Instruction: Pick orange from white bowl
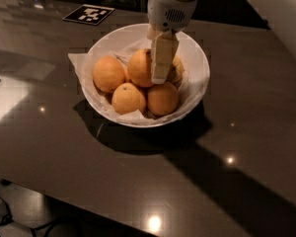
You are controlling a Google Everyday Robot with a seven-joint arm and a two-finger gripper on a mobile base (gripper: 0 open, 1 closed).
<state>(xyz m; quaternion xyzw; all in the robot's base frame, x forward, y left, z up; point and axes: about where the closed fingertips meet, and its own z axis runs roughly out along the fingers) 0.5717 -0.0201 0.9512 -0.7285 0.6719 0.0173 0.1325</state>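
The orange [139, 68] sits at the back middle of the white bowl [197, 58], among four others on crumpled paper. It is round, with no evident long axis, and its stem end faces up. The gripper [161, 76] hangs against its right side; whether spread or pinching cannot be told. A black-and-white square marker [89, 14] lies on the table [246, 147]; no legible writing.

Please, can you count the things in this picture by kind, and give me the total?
Oranges: 5, in the bowl
White bowl: 1
Paper liner: 1
Black-and-white marker: 1
Gripper: 1, low over the oranges
Total: 9
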